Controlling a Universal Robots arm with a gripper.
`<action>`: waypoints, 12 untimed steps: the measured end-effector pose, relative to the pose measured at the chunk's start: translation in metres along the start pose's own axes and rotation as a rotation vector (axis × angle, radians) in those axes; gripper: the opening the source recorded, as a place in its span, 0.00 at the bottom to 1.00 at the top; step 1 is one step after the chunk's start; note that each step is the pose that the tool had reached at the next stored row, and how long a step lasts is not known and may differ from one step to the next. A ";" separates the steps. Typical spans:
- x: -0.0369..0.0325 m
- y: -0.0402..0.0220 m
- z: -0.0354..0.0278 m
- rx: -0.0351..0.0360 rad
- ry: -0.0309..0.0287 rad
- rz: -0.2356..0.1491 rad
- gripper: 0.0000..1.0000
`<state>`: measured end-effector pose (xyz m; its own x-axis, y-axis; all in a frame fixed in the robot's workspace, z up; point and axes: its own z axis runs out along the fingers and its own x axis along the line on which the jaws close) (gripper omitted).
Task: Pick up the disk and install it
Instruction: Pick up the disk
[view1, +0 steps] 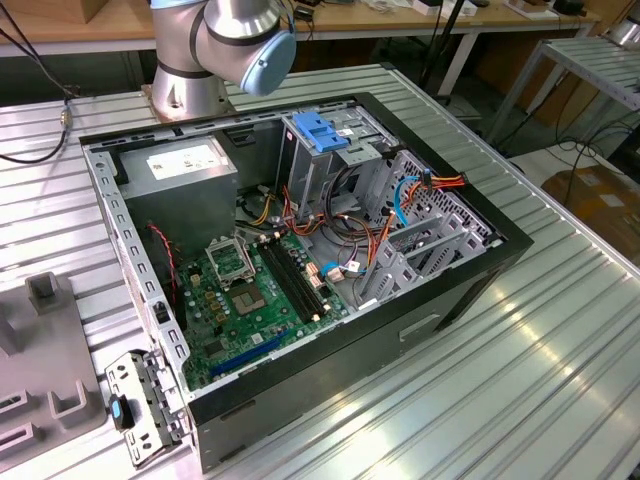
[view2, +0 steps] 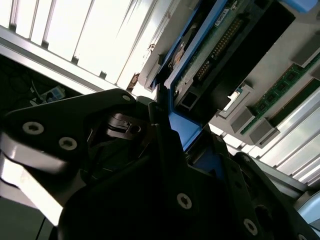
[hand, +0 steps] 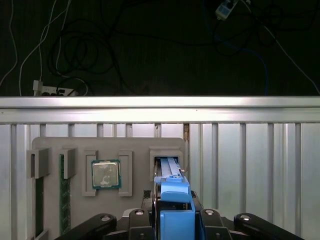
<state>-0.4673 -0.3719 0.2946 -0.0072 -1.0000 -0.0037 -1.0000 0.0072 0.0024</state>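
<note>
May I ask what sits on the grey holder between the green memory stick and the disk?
A processor chip sits in a recess of the grey holder, between the memory stick and the disk, in the first wrist view.

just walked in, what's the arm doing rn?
The arm's gripper is at the disk, which stands on edge in a slot of the grey parts tray, next to a processor chip. The disk is gripped. The open computer case sits on the slatted table, and the disk is not installed in it yet.
</note>
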 end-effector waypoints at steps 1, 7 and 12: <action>0.0000 0.0000 -0.0006 -0.0003 0.0002 0.000 0.37; 0.0000 0.0000 -0.0064 -0.0003 0.0002 0.000 0.37; 0.0000 0.0000 -0.0138 -0.0003 0.0002 0.000 0.37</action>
<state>-0.4674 -0.3719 0.3084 -0.0072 -1.0000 -0.0035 -1.0000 0.0072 0.0027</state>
